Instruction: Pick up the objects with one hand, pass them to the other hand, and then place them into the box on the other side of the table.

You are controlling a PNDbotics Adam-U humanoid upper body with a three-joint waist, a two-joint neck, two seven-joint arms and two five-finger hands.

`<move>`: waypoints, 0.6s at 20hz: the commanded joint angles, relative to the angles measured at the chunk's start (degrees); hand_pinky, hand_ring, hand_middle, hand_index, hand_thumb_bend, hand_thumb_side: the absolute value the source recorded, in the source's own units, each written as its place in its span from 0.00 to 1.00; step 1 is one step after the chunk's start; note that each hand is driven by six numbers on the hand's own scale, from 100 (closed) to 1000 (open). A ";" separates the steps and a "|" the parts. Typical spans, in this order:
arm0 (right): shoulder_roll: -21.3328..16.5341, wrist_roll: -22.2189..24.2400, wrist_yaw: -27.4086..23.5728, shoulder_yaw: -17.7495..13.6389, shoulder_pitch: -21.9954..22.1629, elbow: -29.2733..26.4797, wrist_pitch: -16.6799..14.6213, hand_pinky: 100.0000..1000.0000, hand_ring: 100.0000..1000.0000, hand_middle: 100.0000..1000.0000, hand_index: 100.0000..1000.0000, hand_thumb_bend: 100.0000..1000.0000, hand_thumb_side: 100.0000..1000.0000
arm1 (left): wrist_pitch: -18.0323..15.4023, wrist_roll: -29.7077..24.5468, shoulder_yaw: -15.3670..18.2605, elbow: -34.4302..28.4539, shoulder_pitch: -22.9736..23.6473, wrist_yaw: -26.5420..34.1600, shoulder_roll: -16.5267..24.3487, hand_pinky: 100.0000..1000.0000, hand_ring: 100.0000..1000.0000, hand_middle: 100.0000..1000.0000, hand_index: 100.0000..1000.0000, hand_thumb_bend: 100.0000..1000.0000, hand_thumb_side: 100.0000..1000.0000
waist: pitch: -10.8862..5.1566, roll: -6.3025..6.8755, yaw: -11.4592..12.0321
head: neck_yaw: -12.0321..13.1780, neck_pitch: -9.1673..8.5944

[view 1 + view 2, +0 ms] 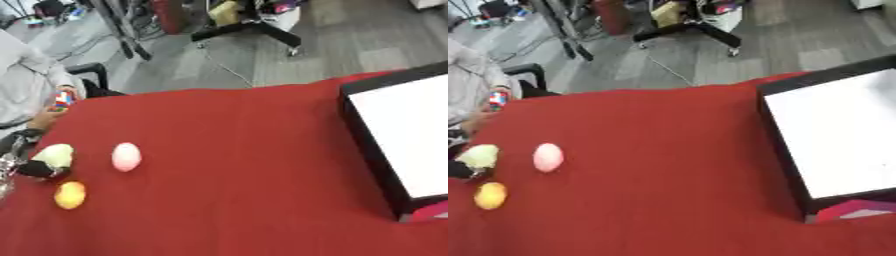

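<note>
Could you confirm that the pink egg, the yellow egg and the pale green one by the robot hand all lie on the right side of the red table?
Not quite: the pink egg, yellow egg and pale green egg at the left robot hand are on the left side of the red table, as the left eye view shows.

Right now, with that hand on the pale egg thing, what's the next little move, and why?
Probably close the fingers on it. The left hand seems open at the pale green egg on the red table, and the box sits far across on the right, so a handover must follow.
</note>
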 commanded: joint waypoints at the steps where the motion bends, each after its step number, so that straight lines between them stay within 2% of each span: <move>1: -0.77 0.05 0.70 -0.76 -0.30 -1.30 -0.19 0.94 1.00 1.00 0.96 0.53 0.31 | 0.87 2.26 0.90 0.06 0.06 -1.41 2.92 0.90 0.92 0.85 0.84 0.67 0.00 | -0.15 0.60 -0.24 | 0.69 -1.34; 8: -0.73 -0.24 0.86 -0.86 -0.50 -1.48 -0.47 0.94 1.00 1.00 0.96 0.52 0.31 | 3.09 2.00 0.67 2.16 0.22 -5.19 2.68 0.88 0.92 0.85 0.84 0.65 0.00 | 0.50 0.82 -1.28 | 2.19 -2.03; 12: -0.59 -0.32 0.82 -0.92 -0.40 -1.45 -0.50 0.94 1.00 1.00 0.96 0.52 0.31 | 4.17 2.39 0.89 2.99 0.33 -6.73 2.46 0.87 0.92 0.85 0.83 0.60 0.00 | 0.50 0.89 -1.49 | 2.50 -2.28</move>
